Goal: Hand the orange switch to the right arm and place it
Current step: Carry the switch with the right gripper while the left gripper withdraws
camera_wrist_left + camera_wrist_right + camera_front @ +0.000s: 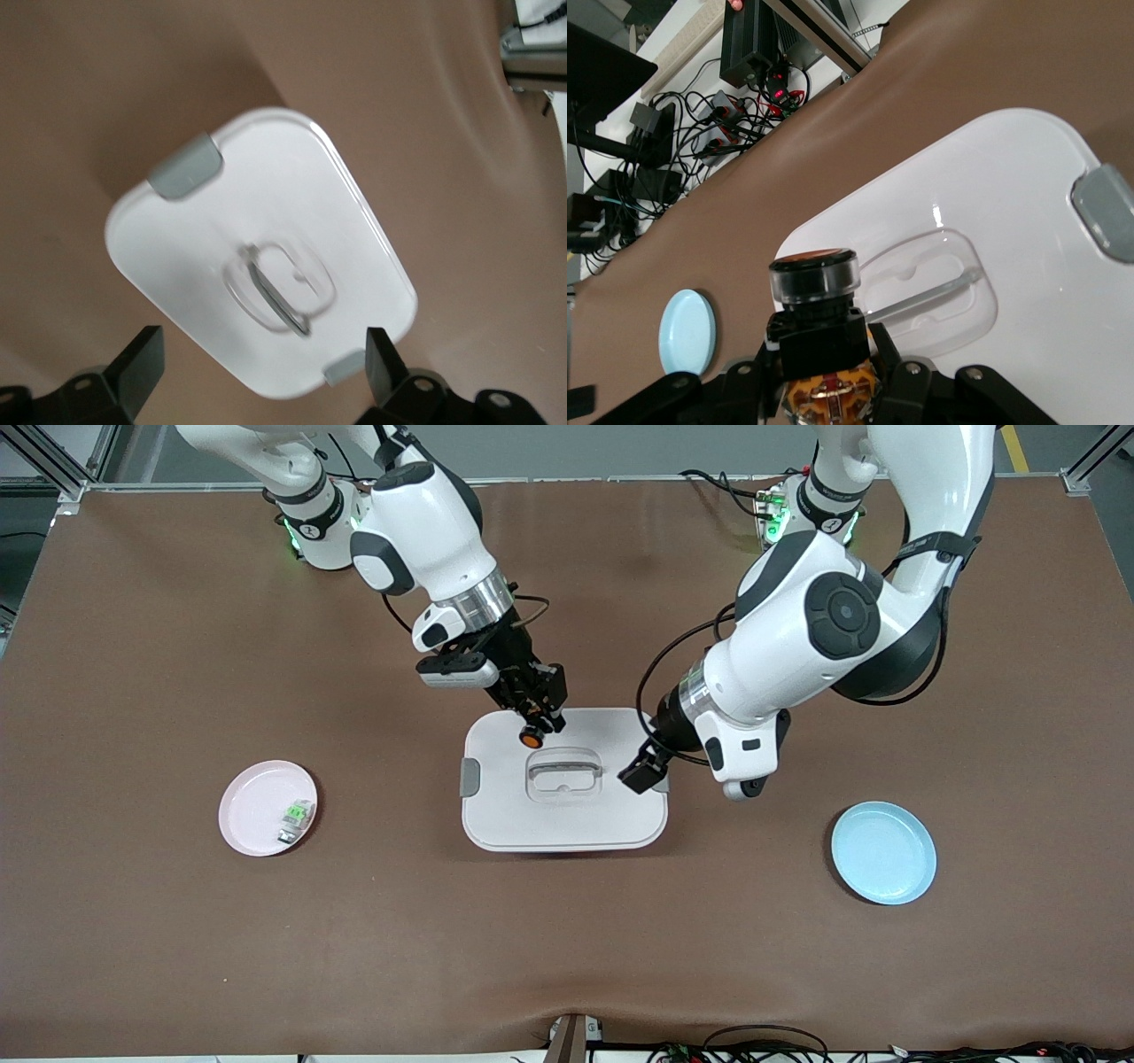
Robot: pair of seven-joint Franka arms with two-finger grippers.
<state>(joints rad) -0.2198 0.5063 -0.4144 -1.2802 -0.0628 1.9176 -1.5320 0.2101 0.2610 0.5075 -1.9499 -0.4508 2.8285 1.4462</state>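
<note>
Already, front view: your right gripper [539, 722] clamps the orange switch [532, 737] over the white lid [505, 815], at its 11 o'clock; left gripper [645, 771] spread, empty. Right wrist view confirms. Handover done, placing remains.

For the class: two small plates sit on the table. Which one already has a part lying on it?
The pink plate, toward the right arm's end, holds a small green-and-white part. The blue plate holds nothing.

Front cam high, facing robots; 2 wrist cams close above, all sharing white lid [567, 815].
</note>
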